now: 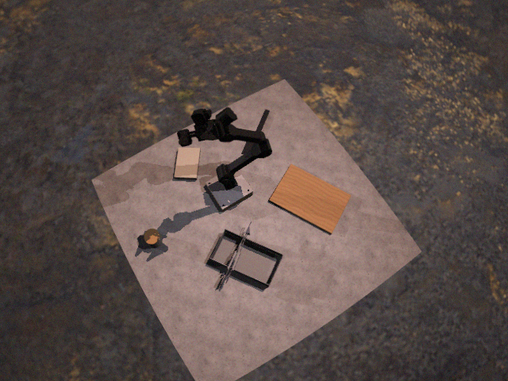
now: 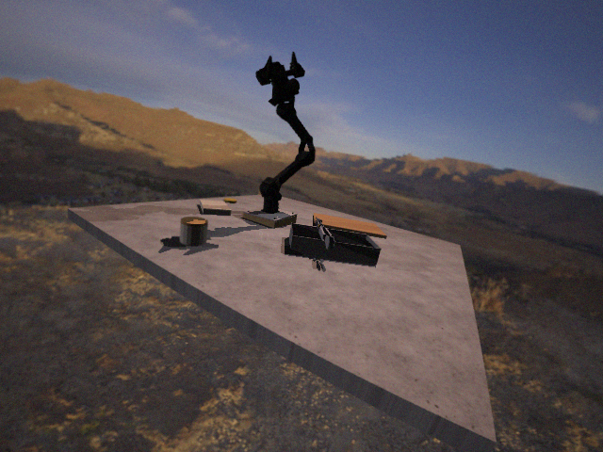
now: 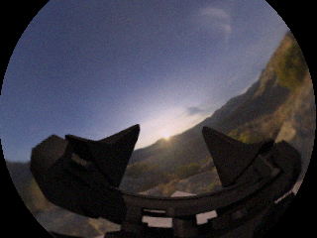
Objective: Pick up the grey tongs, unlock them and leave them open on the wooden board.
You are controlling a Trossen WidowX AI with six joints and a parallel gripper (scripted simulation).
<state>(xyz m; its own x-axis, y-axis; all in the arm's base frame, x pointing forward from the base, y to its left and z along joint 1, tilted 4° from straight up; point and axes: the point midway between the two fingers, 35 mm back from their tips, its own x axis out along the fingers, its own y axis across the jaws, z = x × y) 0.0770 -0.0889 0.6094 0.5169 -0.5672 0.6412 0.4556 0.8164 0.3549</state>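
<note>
The grey tongs (image 1: 234, 259) (image 2: 321, 235) lie across the dark roasting tin (image 1: 251, 278) (image 2: 350, 253), over its two long walls, with both ends sticking out past them. Their arms look close together. The wooden board (image 1: 311, 198) (image 2: 348, 224) lies flat on the table, apart from the tin, with nothing on it. My gripper (image 2: 282, 55) (image 3: 172, 129) is open and empty. It is high above the table, far from the tongs, with its fingers pointing up in the exterior view. The wrist view shows sky and hills between the fingers. The state of the lock cannot be seen.
A round can with an orange-brown top (image 1: 152, 236) (image 2: 193, 234) stands near the table's left edge. A pale flat block (image 1: 187, 163) (image 2: 215, 205) lies beside the arm's base. A small yellow disc (image 2: 230, 200) lies behind it. A dark bar (image 1: 263, 120) lies behind the arm.
</note>
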